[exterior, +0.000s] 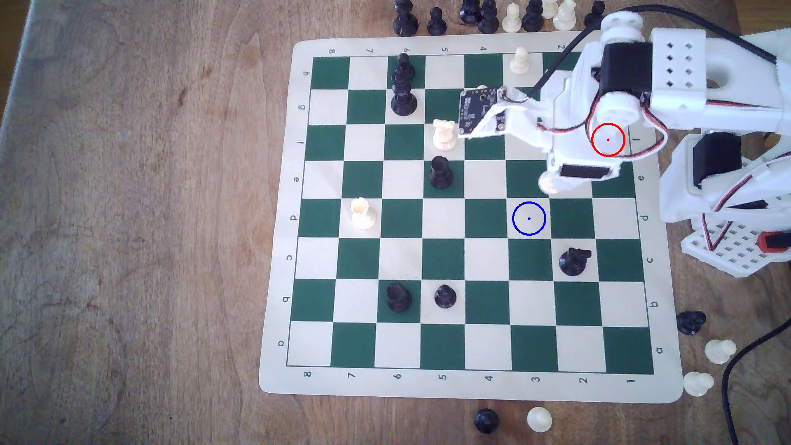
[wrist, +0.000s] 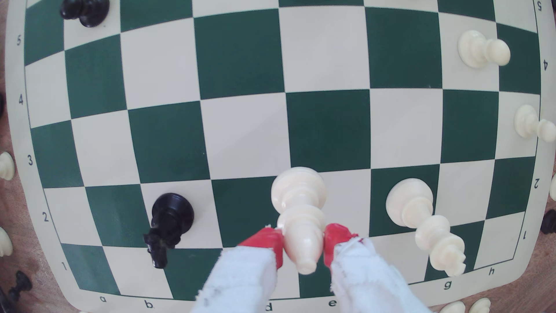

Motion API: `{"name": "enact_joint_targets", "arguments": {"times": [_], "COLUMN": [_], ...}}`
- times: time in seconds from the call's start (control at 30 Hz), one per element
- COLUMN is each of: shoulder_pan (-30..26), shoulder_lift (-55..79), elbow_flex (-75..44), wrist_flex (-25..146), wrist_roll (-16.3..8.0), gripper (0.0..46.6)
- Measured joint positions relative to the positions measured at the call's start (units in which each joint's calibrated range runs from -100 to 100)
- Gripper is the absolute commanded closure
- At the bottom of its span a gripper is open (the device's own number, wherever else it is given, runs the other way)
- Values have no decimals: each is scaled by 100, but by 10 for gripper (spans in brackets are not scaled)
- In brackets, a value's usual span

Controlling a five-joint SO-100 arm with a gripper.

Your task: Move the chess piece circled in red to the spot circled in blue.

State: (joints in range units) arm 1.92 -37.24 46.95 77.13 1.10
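Chess piece [wrist: 302, 237] clamped between red-tipped fingers [wrist: 272, 244], arm over board.

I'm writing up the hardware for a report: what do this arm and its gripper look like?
The arm is white printed plastic with black servo blocks set into its joints. Thin red, black and white wires loop along it, and a thicker black cable runs off behind. A small dark circuit-board camera sits at the wrist. The gripper has two white fingers with rough, frayed-looking surfaces, tipped with red pads.
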Motion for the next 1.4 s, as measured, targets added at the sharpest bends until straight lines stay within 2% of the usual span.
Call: {"name": "enact_joint_targets", "arguments": {"times": [0.27, 0.4, 1.0, 1.4], "shoulder_pan": [-782, -826, -907, -634], "shoulder_lift": [318, 528, 1148, 1240], "elbow_flex": [0, 0, 0, 0], "wrist_flex": [-335, -518, -940, -964], "wrist_roll": [-357, -430, -381, -264], "gripper": [464, 464, 464, 464]}}
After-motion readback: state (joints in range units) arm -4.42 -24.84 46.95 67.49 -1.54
